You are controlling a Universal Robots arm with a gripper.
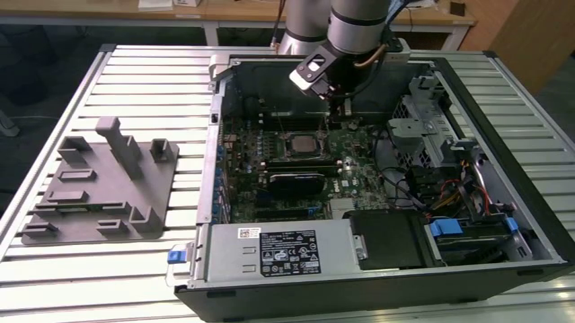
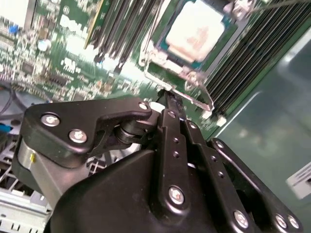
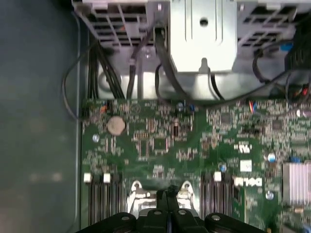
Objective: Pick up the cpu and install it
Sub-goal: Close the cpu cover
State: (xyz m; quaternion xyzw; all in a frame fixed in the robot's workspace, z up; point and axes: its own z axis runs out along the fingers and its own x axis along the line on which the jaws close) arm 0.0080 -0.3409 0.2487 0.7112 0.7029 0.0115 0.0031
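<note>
Upper centre in the second wrist view, the cpu [image 2: 195, 29] lies flat in its socket frame [image 2: 181, 80]; the tool [image 2: 168, 97], clenched empty, sits just beside it, so avoiding sideways nudges probably matters most.

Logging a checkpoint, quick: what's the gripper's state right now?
Gripper: closed, nothing held between its fingers; the cpu lies in the socket, apart from it.

Black label [image 1: 287, 252] with white print sitting on grey power supply [image 1: 225, 259]; wording not legible. White barcode sticker [image 1: 248, 233] sitting beside it. White logo [image 3: 248, 183] showing on green motherboard [image 3: 160, 145] in first wrist view. Faint marks showing on cpu [image 2: 194, 30], unreadable.
</note>
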